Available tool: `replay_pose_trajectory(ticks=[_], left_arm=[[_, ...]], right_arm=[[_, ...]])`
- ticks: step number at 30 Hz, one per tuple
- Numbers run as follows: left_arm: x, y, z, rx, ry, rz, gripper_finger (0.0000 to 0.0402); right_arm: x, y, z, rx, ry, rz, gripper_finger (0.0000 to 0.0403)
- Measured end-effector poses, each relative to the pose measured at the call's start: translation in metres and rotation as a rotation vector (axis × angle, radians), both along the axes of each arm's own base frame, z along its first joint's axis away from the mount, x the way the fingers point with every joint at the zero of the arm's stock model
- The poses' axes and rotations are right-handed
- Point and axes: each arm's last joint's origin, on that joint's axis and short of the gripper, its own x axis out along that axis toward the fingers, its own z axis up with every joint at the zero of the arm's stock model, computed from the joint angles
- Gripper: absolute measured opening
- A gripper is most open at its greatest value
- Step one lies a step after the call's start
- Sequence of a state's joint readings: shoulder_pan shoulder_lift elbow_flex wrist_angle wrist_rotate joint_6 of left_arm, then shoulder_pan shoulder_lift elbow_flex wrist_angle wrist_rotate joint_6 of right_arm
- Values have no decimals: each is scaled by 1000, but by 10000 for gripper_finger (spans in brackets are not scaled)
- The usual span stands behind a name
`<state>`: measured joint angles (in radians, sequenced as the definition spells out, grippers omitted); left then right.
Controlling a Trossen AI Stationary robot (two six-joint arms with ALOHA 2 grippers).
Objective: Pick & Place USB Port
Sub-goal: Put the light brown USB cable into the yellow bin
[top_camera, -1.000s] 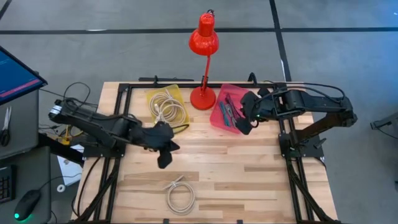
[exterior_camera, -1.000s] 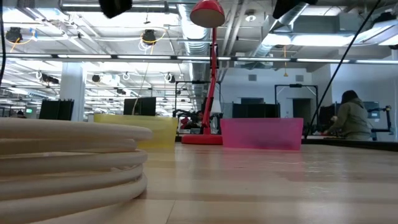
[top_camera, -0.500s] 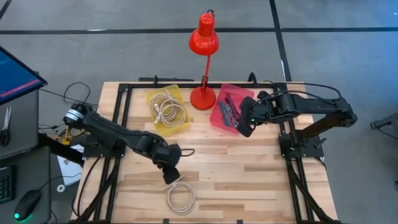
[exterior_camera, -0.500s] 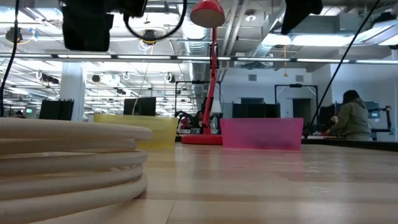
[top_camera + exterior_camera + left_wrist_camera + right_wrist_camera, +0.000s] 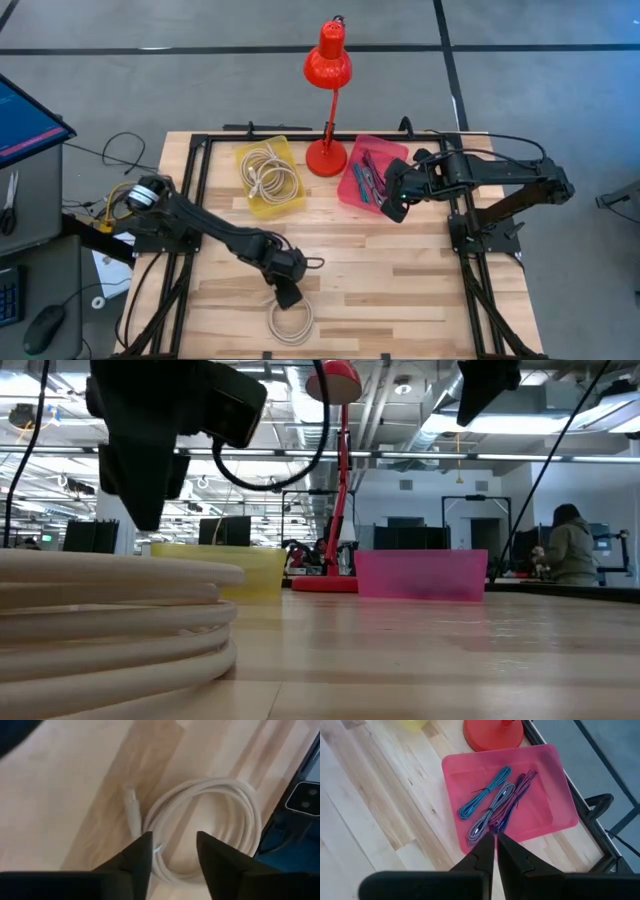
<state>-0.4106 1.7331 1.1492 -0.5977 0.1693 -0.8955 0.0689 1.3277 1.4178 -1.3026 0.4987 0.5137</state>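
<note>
A white coiled cable (image 5: pixel 290 320) lies flat on the wood near the table's front edge, and its plug end (image 5: pixel 131 800) sticks out from the coil. The same cable fills the near left of the low view (image 5: pixel 110 620). My left gripper (image 5: pixel 291 297) hangs just above the coil's far side. It is open (image 5: pixel 172 842), fingers pointing down, and nothing is between them. My right gripper (image 5: pixel 392 208) is shut (image 5: pixel 495 839). It hovers over the near edge of a pink tray (image 5: pixel 391 153), which holds several coloured cables (image 5: pixel 492 807).
A yellow tray (image 5: pixel 287 202) with coiled white cables stands at the back, left of centre. The red desk lamp's base (image 5: pixel 326 157) sits between the two trays. Black frame rails (image 5: pixel 196 170) run along the table's sides. Bare wood (image 5: pixel 400 280) stretches right of the coil.
My left gripper has swung from the table's middle toward the near edge, dropping down until it hangs right over the white coil. My right gripper has drawn back slightly toward the pink tray's near edge. The cable has not moved.
</note>
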Motion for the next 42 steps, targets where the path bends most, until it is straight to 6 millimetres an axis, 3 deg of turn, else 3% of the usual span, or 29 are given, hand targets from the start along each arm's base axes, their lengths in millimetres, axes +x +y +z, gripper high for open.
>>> replay_pose_trajectory(ticks=[8, 17, 21, 28, 30, 35, 42], left_arm=[[4, -17, -31, 17, 67, 1, 198], [7, -27, -56, 38, 117, 30, 194], [7, -27, -57, 67, 107, 61, 160], [9, -25, -57, 80, 87, 70, 26], [9, -25, -56, 82, 82, 67, 16], [3, -20, -38, 140, 20, 48, 11], [-13, 12, 37, 258, -215, 157, 11]], right_arm=[[0, 0, 0, -9, 11, 22, 12], [0, 0, 0, -13, 15, 30, 12], [0, 0, 0, -18, 18, 42, 12], [0, 0, 0, -21, 19, 43, 12], [0, 0, 0, -21, 19, 43, 12], [0, 0, 0, -22, 22, 42, 12], [0, -1, 1, -49, 25, 46, 12]])
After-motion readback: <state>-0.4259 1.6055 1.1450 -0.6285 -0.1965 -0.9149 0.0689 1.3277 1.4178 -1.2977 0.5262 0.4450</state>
